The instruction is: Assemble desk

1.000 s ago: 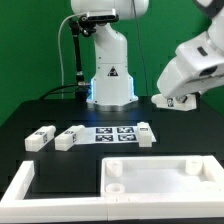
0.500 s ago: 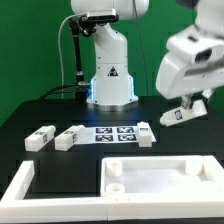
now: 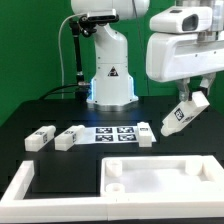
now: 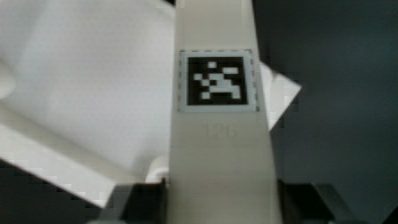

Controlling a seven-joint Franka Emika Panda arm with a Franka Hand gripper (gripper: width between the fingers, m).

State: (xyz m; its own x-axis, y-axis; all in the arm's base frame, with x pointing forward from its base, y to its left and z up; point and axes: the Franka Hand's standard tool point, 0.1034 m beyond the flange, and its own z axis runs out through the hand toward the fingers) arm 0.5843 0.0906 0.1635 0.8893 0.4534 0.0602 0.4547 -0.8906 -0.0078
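Tabletop panel (image 3: 160,178) lies flat, rim up, on black table (image 3: 185,146). Gripper (image 3: 188,102) hangs above panel's far edge toward exterior view's right, fingers clamped on held leg (image 3: 176,118), tilted, clear of panel. Wrist view: held leg's tag (image 4: 217,80) faces camera, panel (image 4: 71,100) beneath. Marker board (image 3: 113,134) beyond panel's far edge; near leg (image 3: 147,135) beside it, middle leg (image 3: 70,138) and end leg (image 3: 40,137) toward exterior view's left

On the black counter (image 3: 60,162) we see the tabletop panel (image 3: 150,160) in front, a pair of legs (image 3: 70,137) behind it, and a third leg (image 3: 146,133) just beside the marker board (image 3: 113,134).
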